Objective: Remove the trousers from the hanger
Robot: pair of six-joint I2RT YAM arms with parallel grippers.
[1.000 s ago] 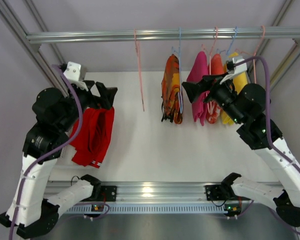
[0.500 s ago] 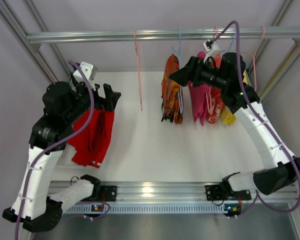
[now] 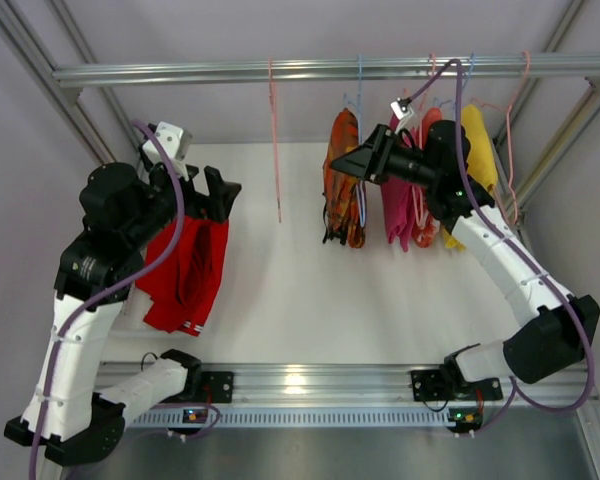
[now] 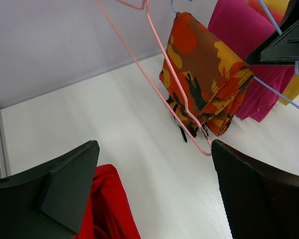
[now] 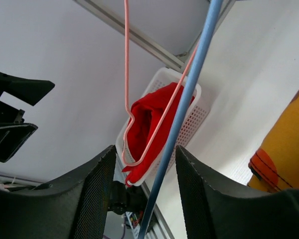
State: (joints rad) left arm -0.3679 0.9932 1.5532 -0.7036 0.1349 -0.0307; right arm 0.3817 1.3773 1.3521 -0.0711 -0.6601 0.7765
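The orange trousers with a black and yellow pattern hang folded over a blue hanger on the rail; the left wrist view shows these trousers too. In a white basket at the left lie the red trousers. My right gripper is at the patterned pair. In the right wrist view that gripper has its jaws part-way closed, with the blue hanger wire between them, untouched. My left gripper hovers open and empty above the basket, and shows in its own view over the red trousers.
An empty pink hanger hangs between the arms. Magenta, orange and yellow cloths hang on further hangers right of the patterned pair. The metal rail crosses the top; frame posts slant at both sides. The white basket holds the red pair.
My right arm swung down and left from the magenta cloth to the blue hanger, and its jaws narrowed around the wire. The left arm sank slightly, still open.
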